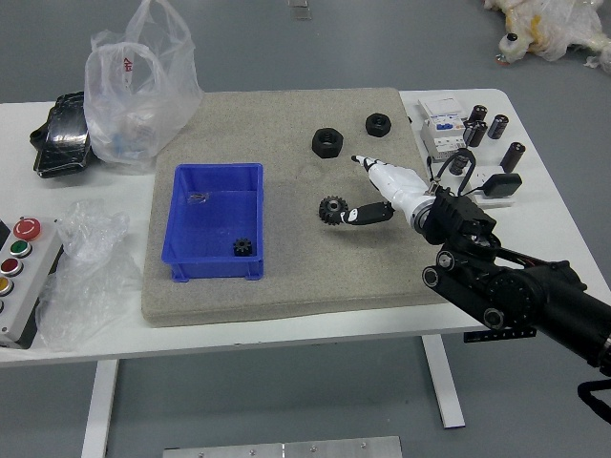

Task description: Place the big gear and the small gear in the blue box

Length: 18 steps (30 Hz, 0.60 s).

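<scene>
The open blue plastic box (175, 229) is sitting on the grey-beige mat (286, 110) over the white counter (129, 340), and it is holding two things I can see from here. The small black toothed gear (243, 247) is lying on its floor, toward the near right corner, and a small metallic piece (198, 198) is resting farther back, near the left wall. The big dark gear (332, 210) is lying outside the box, on the mat to its right, with its round centre facing up.

The robot's right hand (405, 194), white with black fingertips, is hovering low beside that gear. It is grasping nothing: its fingers are stretching out loosely above the mat, and its black thumb is pointing left, its tip right at the gear's edge; I can't tell whether they are touching.

Farther back on the mat, two thick black rings (327, 143) are lying apart from each other. At the left, a clear plastic bag (143, 95) is standing just beside a shiny black packet (65, 138); what the bag is holding I can't tell. A crumpled clear plastic bag (88, 272) is lying nearer, next to a grey control box (36, 286) with coloured buttons. At the right, black cylinders (514, 157) are standing around white boxy devices (444, 129).
</scene>
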Each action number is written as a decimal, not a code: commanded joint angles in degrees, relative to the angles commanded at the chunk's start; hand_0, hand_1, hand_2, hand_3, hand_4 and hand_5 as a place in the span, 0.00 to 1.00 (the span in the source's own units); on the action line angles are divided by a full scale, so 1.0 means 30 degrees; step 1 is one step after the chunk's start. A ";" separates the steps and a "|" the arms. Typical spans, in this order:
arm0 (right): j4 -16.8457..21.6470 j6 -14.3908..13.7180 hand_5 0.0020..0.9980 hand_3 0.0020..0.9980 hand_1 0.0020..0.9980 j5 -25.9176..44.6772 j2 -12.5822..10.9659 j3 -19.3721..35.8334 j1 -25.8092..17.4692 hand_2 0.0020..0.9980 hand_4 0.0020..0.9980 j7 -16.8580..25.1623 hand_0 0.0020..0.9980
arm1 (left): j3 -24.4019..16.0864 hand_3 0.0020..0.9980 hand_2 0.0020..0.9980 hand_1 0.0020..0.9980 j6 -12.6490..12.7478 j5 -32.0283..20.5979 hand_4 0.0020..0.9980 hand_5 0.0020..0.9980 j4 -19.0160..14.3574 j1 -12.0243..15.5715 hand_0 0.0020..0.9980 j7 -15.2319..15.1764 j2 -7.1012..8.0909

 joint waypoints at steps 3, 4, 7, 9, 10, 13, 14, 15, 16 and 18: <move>-0.0114 0.0037 0.61 1.00 0.93 -0.0025 -0.0039 -0.0052 0.0098 0.98 1.00 -0.0028 0.64 | -0.0098 0.98 0.87 0.88 0.0011 0.0102 0.84 0.78 -0.0019 0.0046 0.86 0.0073 0.0030; -0.0155 0.0037 0.61 1.00 0.93 -0.0008 -0.0030 -0.0093 0.0138 0.98 1.00 -0.0033 0.64 | -0.0118 0.98 0.87 0.88 0.0010 0.0125 0.84 0.78 -0.0022 0.0056 0.86 0.0087 0.0031; -0.0329 0.0024 0.61 1.00 0.93 0.0174 0.0035 -0.0327 0.0258 0.98 1.00 -0.0034 0.64 | -0.0112 0.98 0.87 0.88 0.0015 0.0128 0.84 0.78 -0.0019 0.0053 0.86 0.0069 0.0027; -0.0471 -0.0019 0.62 0.99 0.90 0.0384 0.0126 -0.0608 0.0375 0.93 1.00 -0.0014 0.63 | -0.0100 0.98 0.87 0.88 0.0012 0.0130 0.84 0.77 -0.0015 0.0039 0.86 0.0045 0.0017; -0.0546 -0.0036 0.62 0.99 0.90 0.0518 0.0195 -0.0815 0.0476 0.93 1.00 -0.0007 0.63 | -0.0100 0.98 0.87 0.88 0.0012 0.0132 0.84 0.77 -0.0015 0.0034 0.86 0.0042 0.0010; -0.0759 -0.0070 0.62 0.99 0.90 0.0854 0.0453 -0.1474 0.0850 0.93 1.00 -0.0006 0.63 | -0.0104 0.98 0.87 0.88 0.0016 0.0133 0.84 0.77 -0.0019 0.0019 0.86 0.0043 -0.0006; -0.0874 -0.0081 0.62 0.99 0.90 0.0996 0.0573 -0.1745 0.1004 0.93 1.00 -0.0004 0.63 | -0.0110 0.98 0.87 0.88 0.0017 0.0140 0.84 0.77 -0.0022 0.0016 0.86 0.0050 -0.0013; -0.0985 -0.0085 0.53 0.93 0.82 0.1116 0.0679 -0.1985 0.1134 0.81 1.00 -0.0017 0.62 | -0.0115 0.98 0.87 0.88 0.0017 0.0144 0.84 0.77 -0.0025 0.0013 0.86 0.0059 -0.0018; -0.1119 -0.0095 0.53 0.93 0.82 0.1258 0.0798 -0.2262 0.1281 0.81 1.00 -0.0035 0.62 | -0.0122 0.98 0.87 0.88 0.0017 0.0147 0.84 0.77 -0.0029 0.0010 0.86 0.0071 -0.0024; -0.1366 -0.0162 0.53 0.93 0.82 0.1554 0.1001 -0.2797 0.1553 0.81 1.00 -0.0062 0.62 | -0.0136 0.98 0.87 0.88 0.0016 0.0161 0.84 0.77 -0.0036 0.0002 0.86 0.0093 -0.0030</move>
